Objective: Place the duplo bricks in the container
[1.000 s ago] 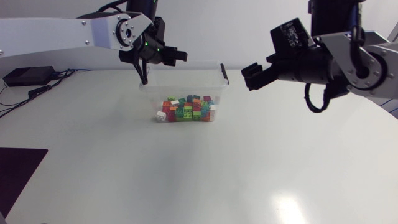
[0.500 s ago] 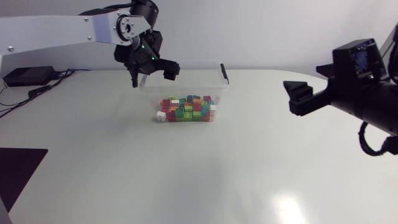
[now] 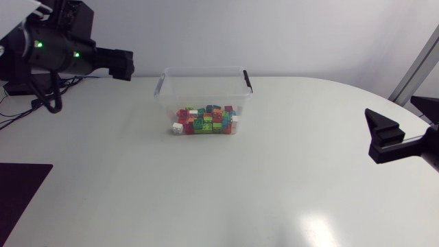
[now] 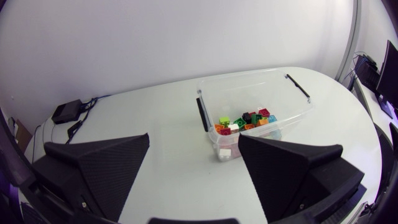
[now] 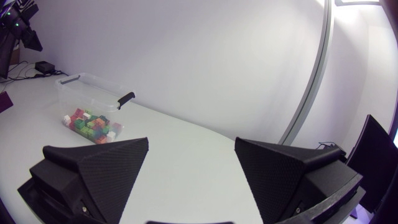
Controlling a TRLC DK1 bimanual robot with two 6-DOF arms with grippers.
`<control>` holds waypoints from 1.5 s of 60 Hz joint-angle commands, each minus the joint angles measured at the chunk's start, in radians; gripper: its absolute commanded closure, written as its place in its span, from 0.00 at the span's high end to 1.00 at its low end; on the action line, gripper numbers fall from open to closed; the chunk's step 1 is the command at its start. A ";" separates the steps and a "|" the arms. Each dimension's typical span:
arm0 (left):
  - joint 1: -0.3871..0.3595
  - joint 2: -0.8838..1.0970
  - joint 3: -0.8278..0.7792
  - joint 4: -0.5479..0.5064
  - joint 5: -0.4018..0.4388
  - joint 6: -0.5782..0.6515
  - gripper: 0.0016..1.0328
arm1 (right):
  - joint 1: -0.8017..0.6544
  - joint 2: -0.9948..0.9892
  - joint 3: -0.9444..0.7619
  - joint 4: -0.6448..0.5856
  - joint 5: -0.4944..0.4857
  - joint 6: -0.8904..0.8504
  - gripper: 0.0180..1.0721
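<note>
A clear plastic container with black handles stands at the back middle of the table. Several colourful duplo bricks lie heaped inside its near end. My left gripper hangs open and empty at the far left, well away from the container. In the left wrist view the container and the bricks lie ahead of the wide-apart fingers. My right gripper is open at the right edge, with nothing in it. From the right wrist the container and bricks show far ahead.
A black box with cables sits at the back left, also seen in the left wrist view. A dark mat lies at the front left corner. The white table curves away at the right.
My left gripper has opened over the container's back left corner and drawn back to the far left. My right arm has pulled away from the container to the right edge.
</note>
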 commanded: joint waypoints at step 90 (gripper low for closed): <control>0.069 -1.290 -0.869 0.020 0.011 0.035 0.93 | -0.110 -0.427 -0.340 -0.022 0.027 0.102 0.95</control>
